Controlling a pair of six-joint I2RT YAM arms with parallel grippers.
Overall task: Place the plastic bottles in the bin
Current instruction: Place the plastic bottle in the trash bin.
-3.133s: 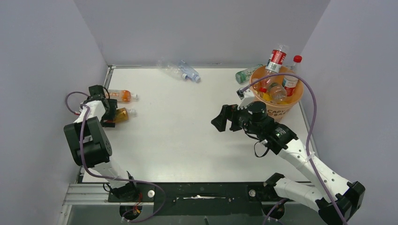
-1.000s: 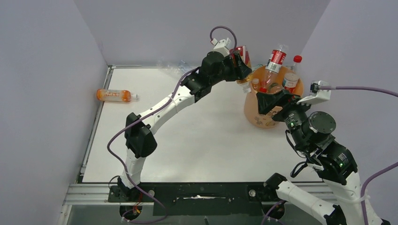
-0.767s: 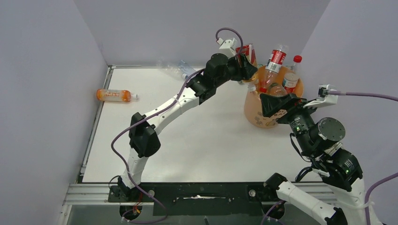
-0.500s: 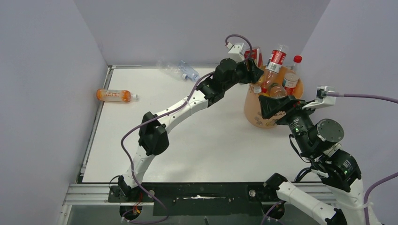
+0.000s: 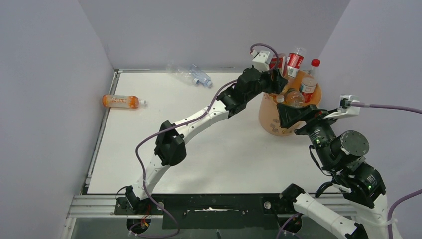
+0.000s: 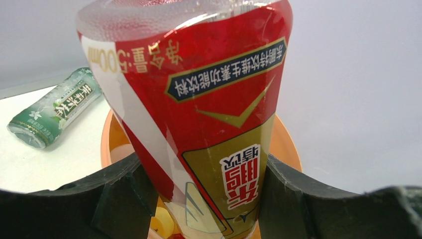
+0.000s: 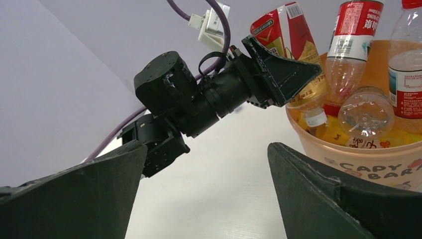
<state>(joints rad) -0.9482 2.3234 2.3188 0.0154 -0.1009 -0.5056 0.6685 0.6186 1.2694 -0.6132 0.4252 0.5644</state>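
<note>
Closest in, the right claw (image 5: pixel 298 111) hangs wide open with nothing between its fingers, poised just in front of the near side of the bin (image 5: pixel 271 123). From its wrist view the pale-orange wall with the CAPY BARA lettering sits right behind one finger. And over the bin's left rim, there's the action: the left arm is stretched long across the table (image 5: pixel 209 149), and the left claw (image 5: pixel 275 77) is clamped around the red-and-gold bottle (image 6: pixel 199 99). Its 2 black fingers (image 6: pixel 119 194) press on either side of the label. That bottle is carried upside down and tilted, its label text inverted in the left wrist view, with its white-capped neck dipping inside the bin's mouth. The bin is crowded. A clear bottle with a red label (image 5: pixel 293 59) stands tall, poking well above the rim. Beside it on the right is a red-capped bottle (image 5: pixel 311 79). A clear bottle (image 7: pixel 366 112) lies among yellow pieces, its end toward the right wrist camera. Just beyond the bin, a green-labelled bottle (image 6: pixel 54 107) lies on its side on the table. Far out on the left edge, an orange bottle (image 5: pixel 119 101) lies flat. Up against the back wall, a clear blue-labelled bottle (image 5: pixel 199 75) lies, well apart from the bin.
</note>
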